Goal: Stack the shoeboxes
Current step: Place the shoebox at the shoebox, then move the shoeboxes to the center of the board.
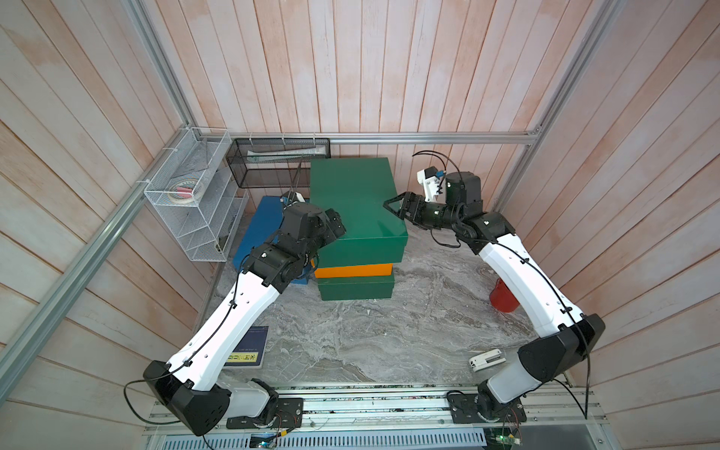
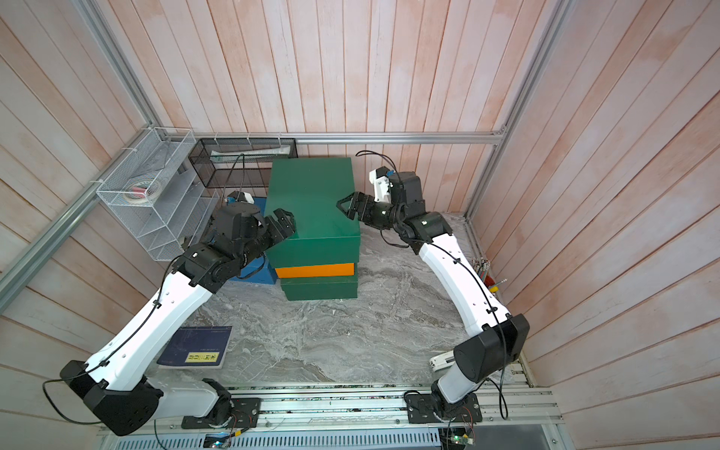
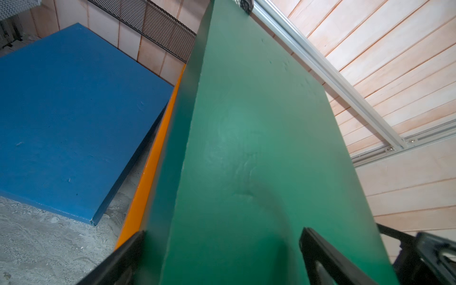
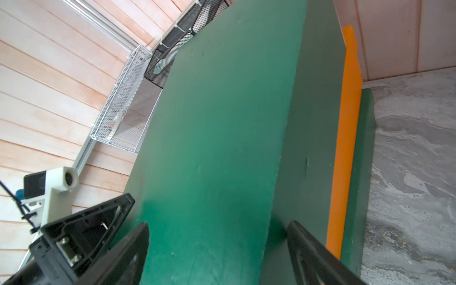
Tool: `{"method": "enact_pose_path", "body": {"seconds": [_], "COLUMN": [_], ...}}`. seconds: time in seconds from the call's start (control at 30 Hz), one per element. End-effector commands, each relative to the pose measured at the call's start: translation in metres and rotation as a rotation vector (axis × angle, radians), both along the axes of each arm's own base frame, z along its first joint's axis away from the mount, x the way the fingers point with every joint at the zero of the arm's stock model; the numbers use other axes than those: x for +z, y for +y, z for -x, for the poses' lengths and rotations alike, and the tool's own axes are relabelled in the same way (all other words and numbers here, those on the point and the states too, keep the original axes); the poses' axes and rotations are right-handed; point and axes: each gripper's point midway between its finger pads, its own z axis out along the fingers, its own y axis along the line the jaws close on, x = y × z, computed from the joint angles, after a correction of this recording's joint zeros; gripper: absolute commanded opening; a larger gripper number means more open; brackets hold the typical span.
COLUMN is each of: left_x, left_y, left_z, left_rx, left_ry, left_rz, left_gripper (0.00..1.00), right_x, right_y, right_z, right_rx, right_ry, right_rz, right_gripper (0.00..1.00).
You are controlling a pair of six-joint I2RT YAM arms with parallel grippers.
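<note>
Three shoeboxes stand stacked by the back wall: a dark green one [image 1: 355, 290] at the bottom, an orange one [image 1: 352, 269] in the middle and a dark green one [image 1: 354, 202] [image 2: 311, 202] on top. The blue shoebox [image 1: 261, 226] [image 3: 74, 118] lies flat on the table left of the stack, partly under my left arm. My left gripper [image 1: 337, 226] [image 3: 223, 234] is open, its jaws straddling the top box's left edge. At the top box's right edge my right gripper [image 1: 393, 204] [image 4: 218, 224] is open too, one finger over the lid and one beside the side wall.
A white wire rack [image 1: 191, 195] hangs at the left wall and a black mesh basket [image 1: 278, 161] at the back wall, just behind the stack. A dark blue book [image 1: 249, 346] lies front left, a red cup [image 1: 502, 298] right under my arm, and a white stapler-like item [image 1: 487, 358] front right.
</note>
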Motion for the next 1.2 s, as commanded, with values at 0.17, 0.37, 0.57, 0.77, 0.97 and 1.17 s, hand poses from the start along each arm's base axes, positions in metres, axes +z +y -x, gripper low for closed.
{"method": "enact_pose_path", "body": {"seconds": [0.17, 0.37, 0.57, 0.77, 0.97, 1.17], "left_x": [0.027, 0.018, 0.018, -0.009, -0.079, -0.134], "left_y": [0.011, 0.029, 0.082, 0.112, 0.113, 0.108], "left_z": [0.005, 0.002, 0.008, 0.005, -0.017, -0.040], "left_rx": [-0.014, 0.036, 0.143, 0.186, 0.144, 0.141], "left_ry": [-0.081, -0.063, -0.081, -0.056, 0.095, 0.210], "left_rz": [0.030, 0.015, 0.026, 0.074, 0.167, 0.179], "left_gripper": [1.00, 1.00, 1.00, 0.93, 0.52, 0.40], "right_x": [0.031, 0.012, -0.028, -0.078, -0.120, -0.176], "right_y": [-0.026, -0.047, -0.092, -0.111, -0.127, -0.119], "right_z": [0.010, 0.002, -0.012, -0.021, -0.028, -0.034], "right_rx": [-0.002, -0.043, -0.154, -0.207, -0.274, -0.232], "right_ry": [-0.094, -0.062, -0.011, 0.065, 0.095, 0.205], "right_rz": [-0.049, -0.036, 0.027, 0.094, 0.164, 0.164], "right_gripper": [0.89, 0.87, 0.75, 0.51, 0.16, 0.06]}}
